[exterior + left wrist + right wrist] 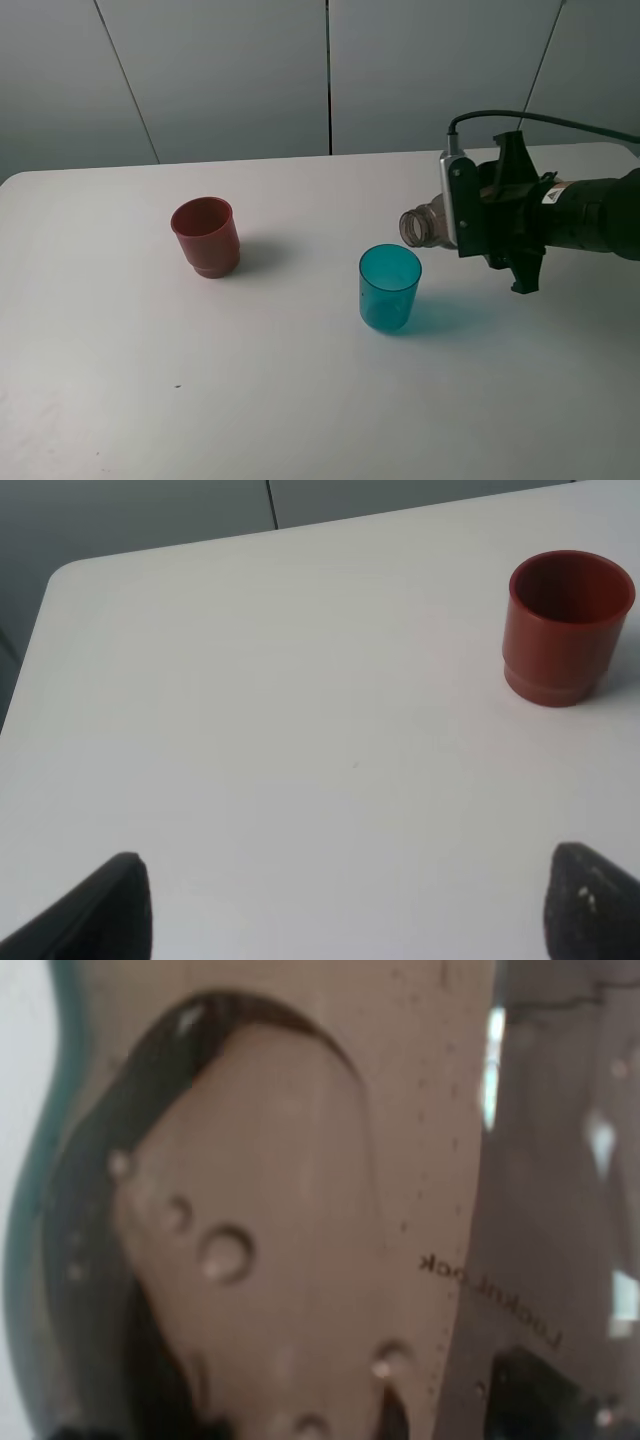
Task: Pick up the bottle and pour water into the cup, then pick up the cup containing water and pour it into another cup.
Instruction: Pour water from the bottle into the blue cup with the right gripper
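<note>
Exterior high: I see a white table (300, 400) with grey wall panels (230, 70) across the top; right pincer (495, 215) grasps the bottle (420, 225), left pincer (355, 910) released.

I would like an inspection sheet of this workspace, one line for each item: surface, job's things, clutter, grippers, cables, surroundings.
Surface: white table, plain and matt.
Job's things: bottle held on its side, open mouth close to the rim of the blue cup; no stream seen. Blue cup and red cup stand upright, apart.
Clutter: nothing seen.
Grippers: right gripper shut on the bottle; left gripper open, holding nothing.
Cables: black cable arching from the right wrist.
Surroundings: grey wall panels behind the table.
</note>
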Controlling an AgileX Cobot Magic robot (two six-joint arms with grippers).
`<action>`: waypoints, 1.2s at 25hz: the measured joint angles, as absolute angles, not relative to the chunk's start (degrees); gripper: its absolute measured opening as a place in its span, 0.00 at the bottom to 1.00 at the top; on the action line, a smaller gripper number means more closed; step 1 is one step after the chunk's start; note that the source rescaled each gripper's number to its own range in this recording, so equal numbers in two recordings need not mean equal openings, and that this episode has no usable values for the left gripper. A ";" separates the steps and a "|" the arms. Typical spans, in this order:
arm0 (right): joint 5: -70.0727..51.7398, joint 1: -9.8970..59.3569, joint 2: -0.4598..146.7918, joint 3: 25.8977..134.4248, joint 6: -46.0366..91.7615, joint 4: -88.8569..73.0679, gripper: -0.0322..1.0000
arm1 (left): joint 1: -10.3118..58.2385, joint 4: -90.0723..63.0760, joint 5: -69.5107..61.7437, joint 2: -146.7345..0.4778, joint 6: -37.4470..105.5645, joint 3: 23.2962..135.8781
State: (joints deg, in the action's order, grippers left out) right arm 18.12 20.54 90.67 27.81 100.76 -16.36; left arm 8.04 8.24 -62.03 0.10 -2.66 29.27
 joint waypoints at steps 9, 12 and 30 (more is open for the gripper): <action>20.22 22.32 90.76 29.13 111.35 -23.65 0.05 | 8.04 8.24 -62.03 0.10 -2.66 29.27; 20.46 23.10 90.76 29.16 113.96 -24.96 0.05 | 8.04 8.24 -62.03 0.10 -2.66 29.27; 22.34 23.33 90.76 29.16 119.66 -26.06 0.05 | 8.04 8.24 -62.03 0.10 -2.66 29.27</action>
State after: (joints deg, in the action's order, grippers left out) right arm 22.34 23.33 90.76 29.16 119.66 -26.06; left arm 8.04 8.24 -62.03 0.10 -2.66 29.27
